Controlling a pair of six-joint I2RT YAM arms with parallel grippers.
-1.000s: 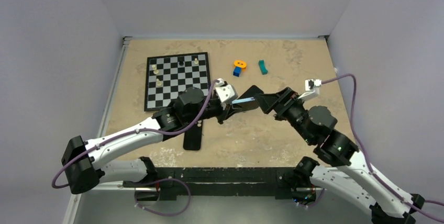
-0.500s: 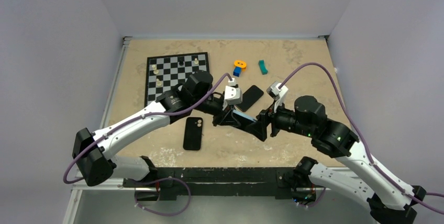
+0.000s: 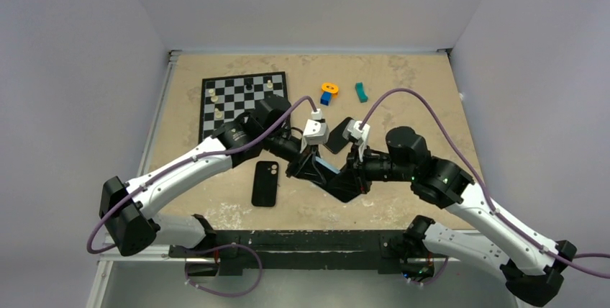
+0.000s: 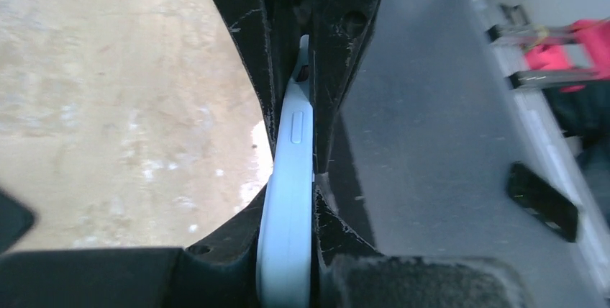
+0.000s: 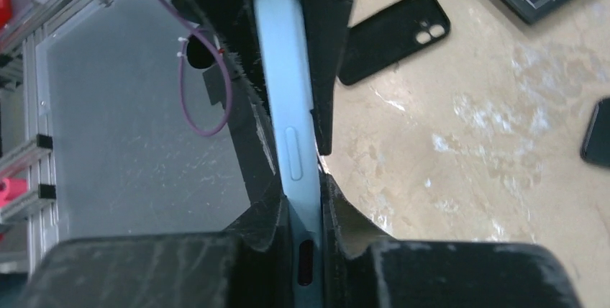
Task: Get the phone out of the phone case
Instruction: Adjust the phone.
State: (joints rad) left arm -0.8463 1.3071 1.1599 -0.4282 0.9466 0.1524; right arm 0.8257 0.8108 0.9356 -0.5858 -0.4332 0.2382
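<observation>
The phone (image 3: 330, 168) shows its thin light blue edge and broad black face, held above the table between both grippers. My left gripper (image 3: 311, 167) is shut on its left end and my right gripper (image 3: 347, 178) on its right end. In the left wrist view the blue edge (image 4: 288, 200) with a side button runs between my fingers (image 4: 216, 250). The right wrist view shows the same edge (image 5: 291, 106) with a button and a dark oval slot. From the edge alone I cannot tell the phone from a phone case around it.
A black phone case (image 3: 265, 183) with a camera cutout lies flat, left of the grippers. A second flat black piece (image 3: 337, 134) lies just behind them. A chessboard (image 3: 241, 106) with a few pieces sits at the back left. Small orange, blue and teal blocks (image 3: 329, 92) lie to the right of it.
My right arm swung in from the right and its open gripper shut on the phone's free end. The left arm brought the phone nearer, still gripped.
</observation>
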